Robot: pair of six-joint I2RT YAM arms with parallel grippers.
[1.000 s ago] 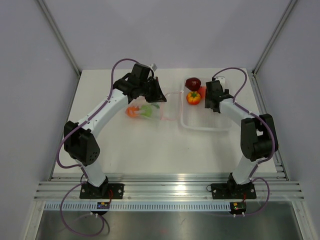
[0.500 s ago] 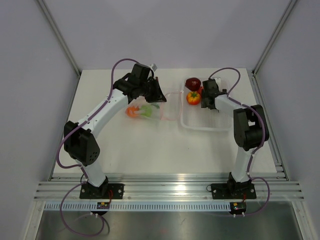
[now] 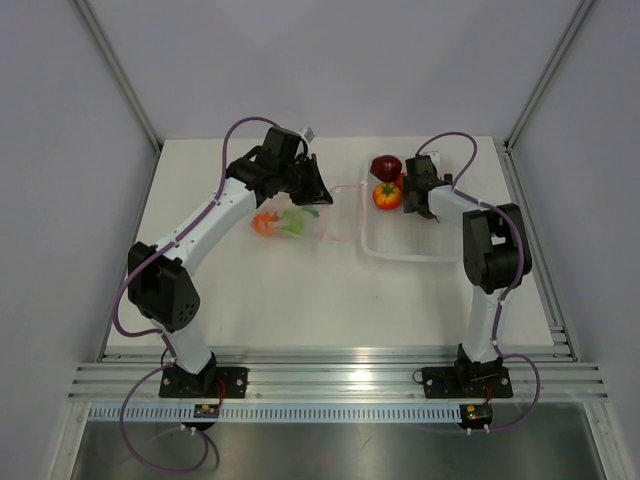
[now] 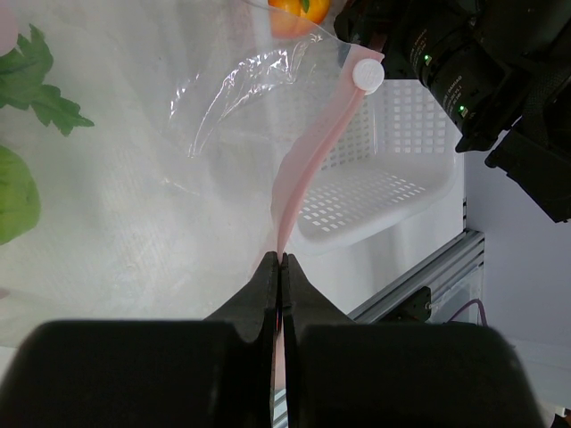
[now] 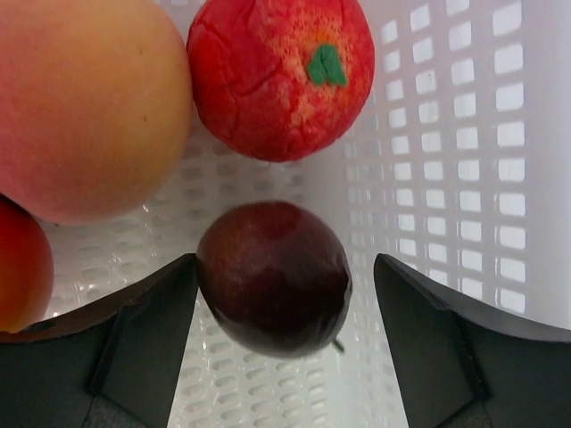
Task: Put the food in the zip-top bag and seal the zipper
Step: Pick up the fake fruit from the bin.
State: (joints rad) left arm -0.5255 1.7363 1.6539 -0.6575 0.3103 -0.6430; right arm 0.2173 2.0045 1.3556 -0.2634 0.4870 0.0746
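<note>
Right tool [image 5: 284, 267] wide open, straddling plum [image 5: 272, 276] in tray [image 5: 464, 134]. Plum centred between fingers, roundish, not yet gripped. Red fruit [image 5: 281, 76] and peach [image 5: 85, 107] just beyond. Left tool [image 4: 281, 267] pinched shut on zipper [image 4: 317, 152]. Bag [image 4: 134, 178] on table [image 3: 280, 290], left of tray.

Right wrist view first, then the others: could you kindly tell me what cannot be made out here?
Right wrist: orange-red toy fruit, cut off by the left edge.
Left wrist: green leafy toy seen through the clear crinkly zip-top bag, cut off by the left edge.
Top external: fingertips of the open right hand, hidden under its own black wrist.
</note>
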